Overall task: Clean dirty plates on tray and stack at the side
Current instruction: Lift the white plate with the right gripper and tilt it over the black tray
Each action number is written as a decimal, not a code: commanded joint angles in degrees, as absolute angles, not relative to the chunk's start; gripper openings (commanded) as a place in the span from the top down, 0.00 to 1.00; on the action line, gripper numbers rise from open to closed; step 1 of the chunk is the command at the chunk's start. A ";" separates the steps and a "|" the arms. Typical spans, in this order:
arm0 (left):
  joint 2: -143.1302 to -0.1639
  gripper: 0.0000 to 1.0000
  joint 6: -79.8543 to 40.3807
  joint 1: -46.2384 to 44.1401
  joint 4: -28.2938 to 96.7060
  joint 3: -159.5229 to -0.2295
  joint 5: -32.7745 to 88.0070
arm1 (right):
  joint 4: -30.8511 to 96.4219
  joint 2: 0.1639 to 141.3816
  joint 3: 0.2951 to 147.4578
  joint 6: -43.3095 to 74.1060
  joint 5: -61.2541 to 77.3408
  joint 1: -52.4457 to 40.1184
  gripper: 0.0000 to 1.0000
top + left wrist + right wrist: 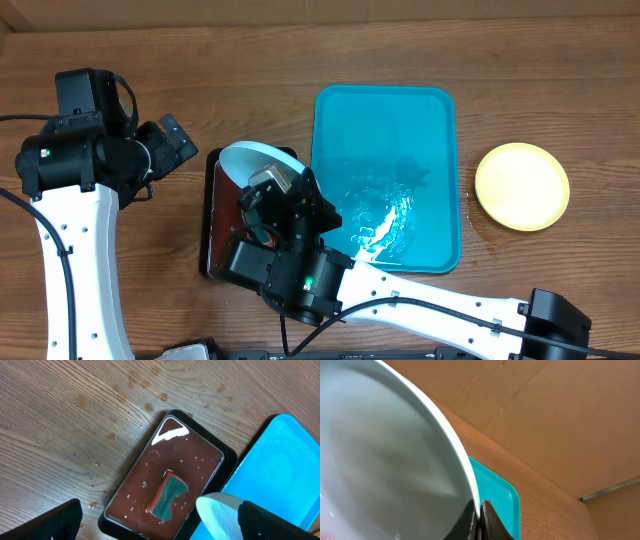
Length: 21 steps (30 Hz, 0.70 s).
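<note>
My right gripper (pixel 272 186) is shut on the rim of a white plate with a pale mint rim (pixel 255 160) and holds it tilted on edge above the black tray (pixel 212 215). In the right wrist view the plate (pixel 385 460) fills the left side, and the fingertips (pixel 470 519) pinch its edge. A pale yellow plate (pixel 522 186) lies flat on the wooden table right of the turquoise tray (pixel 385 110), which holds only a wet film. My left gripper (pixel 178 140) hangs open left of the black tray, holding nothing. Its view catches the white plate (pixel 220 515) at lower right.
The black tray (pixel 112 510) holds red-brown liquid and a green-and-orange sponge (pixel 169 495). Water drops spot the wood beside it. A cardboard wall runs along the table's far edge (pixel 545 420). The right arm stretches across the near edge of the table.
</note>
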State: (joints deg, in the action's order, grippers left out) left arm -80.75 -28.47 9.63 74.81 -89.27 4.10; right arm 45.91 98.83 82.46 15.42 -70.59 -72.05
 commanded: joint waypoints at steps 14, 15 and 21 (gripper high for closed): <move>-80.64 0.00 -27.62 9.74 74.76 -90.13 3.88 | 45.47 96.42 83.77 16.05 -72.18 -72.31 0.96; -80.64 0.00 -27.64 9.74 74.76 -90.13 3.88 | 45.47 96.42 83.77 16.05 -72.18 -72.31 0.96; -80.64 0.00 -27.64 9.74 74.76 -90.13 3.88 | 44.69 96.42 83.77 16.08 -71.96 -72.31 0.96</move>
State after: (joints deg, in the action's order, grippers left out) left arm -80.75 -28.47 9.63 74.81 -89.27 4.10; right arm 45.89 98.83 82.46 15.38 -71.18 -72.03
